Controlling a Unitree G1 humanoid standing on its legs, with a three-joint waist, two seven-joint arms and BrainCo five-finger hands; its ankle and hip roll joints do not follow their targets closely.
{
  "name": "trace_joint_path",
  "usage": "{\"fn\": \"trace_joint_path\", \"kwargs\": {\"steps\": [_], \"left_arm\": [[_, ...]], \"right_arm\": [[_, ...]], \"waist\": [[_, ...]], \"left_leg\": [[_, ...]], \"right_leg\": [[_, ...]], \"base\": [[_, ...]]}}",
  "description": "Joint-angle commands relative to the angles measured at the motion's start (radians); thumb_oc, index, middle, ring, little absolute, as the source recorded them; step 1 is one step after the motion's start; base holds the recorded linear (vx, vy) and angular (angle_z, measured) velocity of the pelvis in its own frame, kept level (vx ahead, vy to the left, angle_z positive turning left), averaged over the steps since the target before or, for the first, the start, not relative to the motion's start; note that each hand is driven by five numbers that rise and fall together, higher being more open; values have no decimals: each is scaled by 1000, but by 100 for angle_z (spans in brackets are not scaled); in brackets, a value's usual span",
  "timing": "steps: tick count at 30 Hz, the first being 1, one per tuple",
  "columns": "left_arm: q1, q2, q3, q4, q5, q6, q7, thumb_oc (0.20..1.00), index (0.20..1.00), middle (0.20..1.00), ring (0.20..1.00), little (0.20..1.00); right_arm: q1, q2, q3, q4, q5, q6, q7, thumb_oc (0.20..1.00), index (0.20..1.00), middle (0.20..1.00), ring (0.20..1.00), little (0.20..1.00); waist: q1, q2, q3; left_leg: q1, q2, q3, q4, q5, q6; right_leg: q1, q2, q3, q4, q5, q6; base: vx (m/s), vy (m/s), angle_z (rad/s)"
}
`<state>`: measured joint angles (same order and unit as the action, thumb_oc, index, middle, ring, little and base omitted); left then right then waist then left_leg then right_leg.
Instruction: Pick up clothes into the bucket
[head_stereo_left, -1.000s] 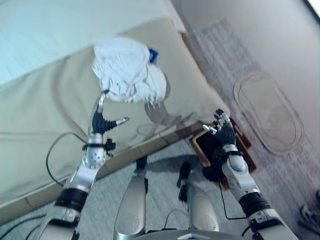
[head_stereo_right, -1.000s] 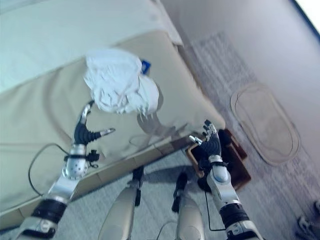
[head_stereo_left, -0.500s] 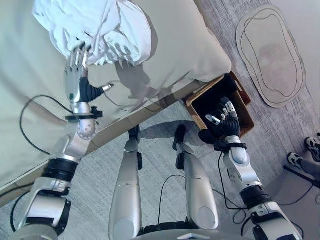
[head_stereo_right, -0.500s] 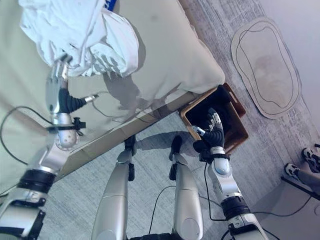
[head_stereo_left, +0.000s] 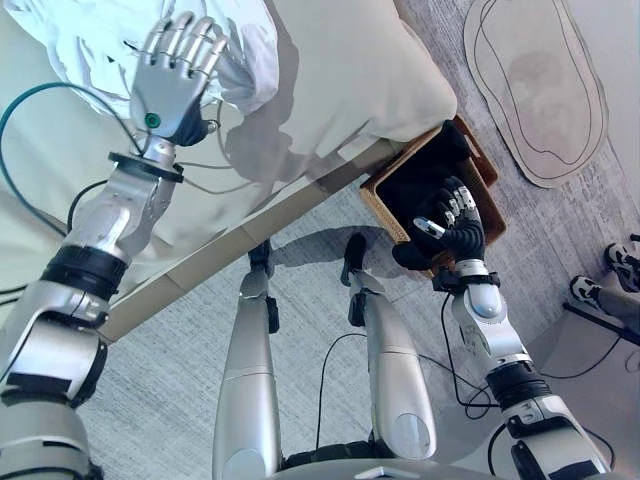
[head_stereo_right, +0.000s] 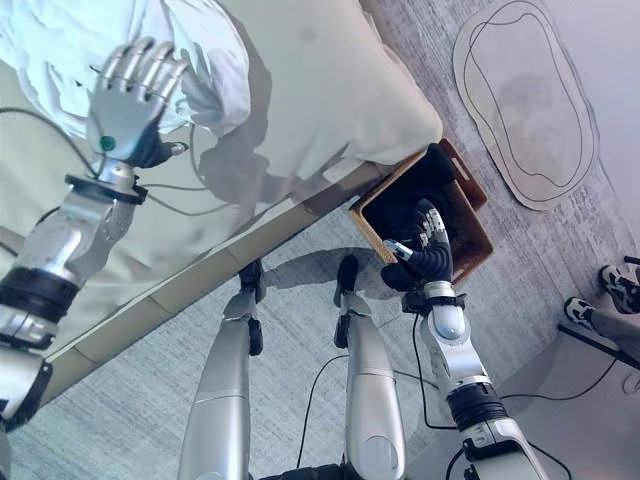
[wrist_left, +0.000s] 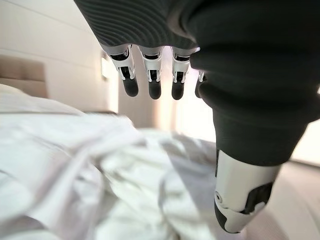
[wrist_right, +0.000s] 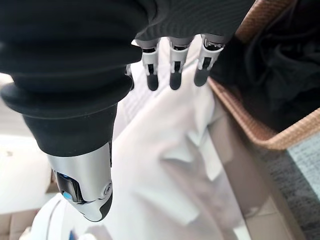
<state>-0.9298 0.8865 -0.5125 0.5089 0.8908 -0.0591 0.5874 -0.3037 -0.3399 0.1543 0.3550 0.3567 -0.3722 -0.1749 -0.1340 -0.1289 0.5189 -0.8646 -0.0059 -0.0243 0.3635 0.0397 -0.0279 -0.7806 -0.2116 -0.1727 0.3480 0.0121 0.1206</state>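
Left hand (head_stereo_left: 172, 78), fingers spread and empty, hovers over the white clothes (head_stereo_left: 60, 45) heaped on the bed (head_stereo_left: 340, 80), none yet grasped, while the open right hand (head_stereo_left: 452, 222) waits over the wicker bucket (head_stereo_left: 378, 200), which holds dark fabric.

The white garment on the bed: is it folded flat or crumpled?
Crumpled. The white garment lies bunched in loose folds on the bed, under the open left hand.

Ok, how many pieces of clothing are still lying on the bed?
1 that I can make out: the white garment bunched on the bed, under the open left hand. The folds could hide another. Something dark already lies in the basket.
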Motion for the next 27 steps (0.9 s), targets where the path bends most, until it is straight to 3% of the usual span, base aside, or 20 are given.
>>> {"fn": "trace_joint_path", "kwargs": {"steps": [1,12,20,21,22,27], "left_arm": [[-64,28,-13,44,62,5,-16,1000,1000,1000,1000,1000],[-171,73,-199,193,107,4,-78,1000,1000,1000,1000,1000],[-195,98,-248,218,97,-11,-114,1000,1000,1000,1000,1000],[-195,98,-248,218,97,-11,-114,881,881,881,881,881],[-195,94,-253,224,96,-11,-129,200,200,200,200,200],[-169,98,-226,192,86,-30,-129,200,200,200,200,200]], "right_arm": [[33,-65,-25,-61,19,-56,15,1000,1000,1000,1000,1000],[8,-97,-26,-75,43,-61,29,1000,1000,1000,1000,1000],[8,-108,-37,-75,47,-56,31,1000,1000,1000,1000,1000],[8,-108,-37,-75,47,-56,31,1000,1000,1000,1000,1000],[6,-108,-38,-69,49,-53,32,1000,1000,1000,1000,1000],[11,-101,-47,-65,46,-51,35,1000,1000,1000,1000,1000]], "waist": [[-4,8,-71],[-28,16,-81],[-36,23,-89],[-36,23,-89],[-36,27,-93],[-30,34,-100]], "left_leg": [[1,-21,-2,78,-121,33],[-38,-20,14,83,-117,38],[-62,-18,20,90,-117,39],[-62,-18,20,90,-117,39],[-63,-19,22,86,-115,40],[-60,-22,22,77,-113,40]], "right_leg": [[-14,-26,10,-73,122,60],[-56,-23,27,-79,140,65],[-81,-24,32,-78,148,68],[-82,-24,32,-78,148,68],[-84,-24,31,-79,149,68],[-85,-28,31,-81,150,69]], "base": [[0,0,0],[-3,12,-4],[0,0,0],[0,0,0],[0,0,0],[0,0,0]]}}
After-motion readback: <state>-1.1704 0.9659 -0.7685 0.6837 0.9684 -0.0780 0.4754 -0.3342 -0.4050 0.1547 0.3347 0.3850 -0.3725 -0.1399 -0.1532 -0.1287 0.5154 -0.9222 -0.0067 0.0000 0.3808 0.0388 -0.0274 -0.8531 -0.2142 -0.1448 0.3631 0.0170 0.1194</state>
